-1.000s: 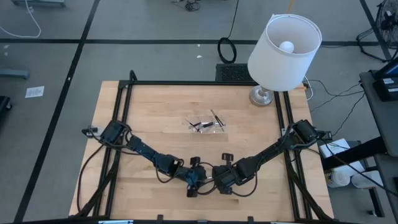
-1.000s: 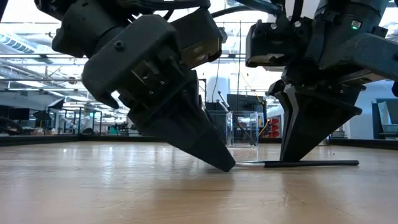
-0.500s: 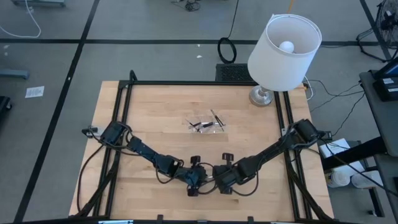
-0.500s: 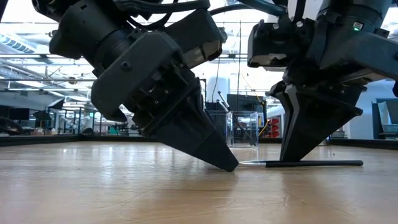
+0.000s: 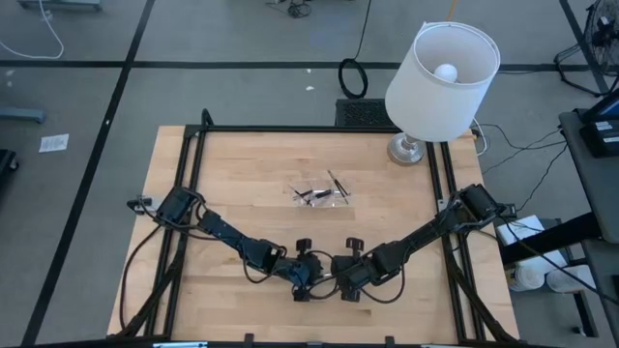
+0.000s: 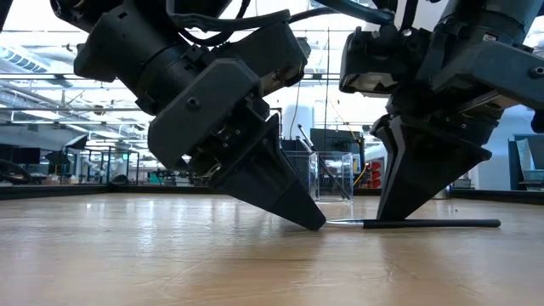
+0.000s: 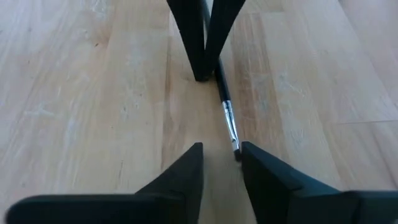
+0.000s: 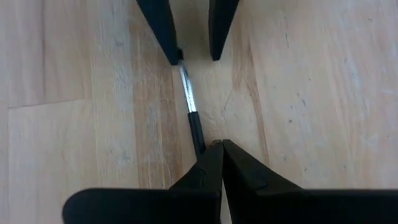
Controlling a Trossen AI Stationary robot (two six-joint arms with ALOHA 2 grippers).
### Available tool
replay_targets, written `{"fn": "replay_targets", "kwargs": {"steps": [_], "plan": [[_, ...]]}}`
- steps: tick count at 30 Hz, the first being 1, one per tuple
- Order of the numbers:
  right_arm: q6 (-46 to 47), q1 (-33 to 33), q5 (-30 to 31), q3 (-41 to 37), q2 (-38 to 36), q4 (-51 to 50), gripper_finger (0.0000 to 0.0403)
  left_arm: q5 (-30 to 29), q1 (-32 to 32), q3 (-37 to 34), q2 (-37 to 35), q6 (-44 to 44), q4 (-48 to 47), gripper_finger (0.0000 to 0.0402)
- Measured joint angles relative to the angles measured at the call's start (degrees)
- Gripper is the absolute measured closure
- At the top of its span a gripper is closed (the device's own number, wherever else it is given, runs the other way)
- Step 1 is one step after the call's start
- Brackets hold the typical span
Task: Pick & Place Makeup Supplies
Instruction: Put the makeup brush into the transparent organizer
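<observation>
One makeup stick (image 6: 425,223), thin and dark with a silvery end, lies flat on the wooden table near its front edge. My left gripper (image 7: 221,160) stands open at the silvery end, fingertips down on the wood; it also shows in the low view (image 6: 313,223). My right gripper (image 8: 217,150) is shut, its tips down at the stick's dark shaft. Farther back, a small clear tray (image 5: 319,192) holds several more sticks. My left gripper touches the stick's silvery tip (image 7: 236,149) with the inner side of one finger (image 7: 261,168); the other finger stands clear. The fingers slant down from the table's left, in line with the stick. The stick lies flat on the table. My right gripper meets the stick's dark shaft (image 8: 198,138) with its shut fingertips (image 8: 208,158), coming steeply from above. Whether they sit on top of the shaft or beside it, I cannot tell. The stick lies flat, its free end (image 6: 493,223) pointing to the table's right.
A white-shaded lamp (image 5: 440,77) stands at the table's far right corner on its metal base (image 5: 406,150). Black frame rails (image 5: 189,193) run along the table's left and right sides. Bare wood lies between the tray and the grippers.
My left gripper has tipped and rolled a little about its fingertips, which stay on the table. The stick has slid slightly along its own length toward the table's right edge and still lies flat.
</observation>
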Motion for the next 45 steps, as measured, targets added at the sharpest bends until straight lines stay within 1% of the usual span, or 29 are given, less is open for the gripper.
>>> {"fn": "replay_targets", "kwargs": {"steps": [4, 9, 13, 18, 23, 28, 33, 38, 41, 45], "plan": [[-0.41, 0.00, 0.00, 0.00, 0.02, 0.06, 0.0403, 0.81, -0.04, 0.02, 1.05, 0.87, 0.91, 0.0331], [-0.59, -0.02, 0.06, 0.00, 0.04, 0.14, 0.0403, 2.76, 0.07, 0.13, 4.21, 1.47, 4.36, 0.0388], [-0.59, -0.02, 0.00, -0.02, 0.04, 0.12, 0.0403, 4.63, 0.39, 0.15, 4.55, 1.36, 4.95, 0.0397], [-0.60, -0.02, -0.07, -0.04, 0.03, -0.11, 0.0403, 3.57, -0.14, 0.12, 2.02, 3.17, 2.93, 0.0399], [-0.53, -0.04, -0.01, -0.04, -1.07, 0.01, 0.0403, -0.69, -1.78, -0.30, -3.96, 5.33, -5.72, 0.0400], [-0.88, 0.35, 2.66, -0.11, -2.90, -0.14, 0.0403, -5.29, -3.07, 0.09, -10.47, 5.12, -14.63, 0.0401], [-1.05, 0.33, 3.64, -0.26, -4.10, -0.71, 0.0403, -7.59, -3.83, 0.11, -15.96, 5.03, -21.80, 0.0401], [-1.53, 0.33, 5.03, -0.31, -4.33, -0.78, 0.0403, -10.66, -3.97, 0.28, -21.60, 3.94, -32.07, 0.0401], [-1.69, 0.33, 5.58, -0.31, -4.36, -0.57, 0.0403, -12.67, -3.96, 2.90, -23.78, 3.41, -40.48, 0.0401], [-1.64, 0.33, 5.68, -0.22, -4.42, -0.19, 0.0403, -16.03, -3.89, 9.61, -24.39, 3.49, -53.84, 0.0401]]}}
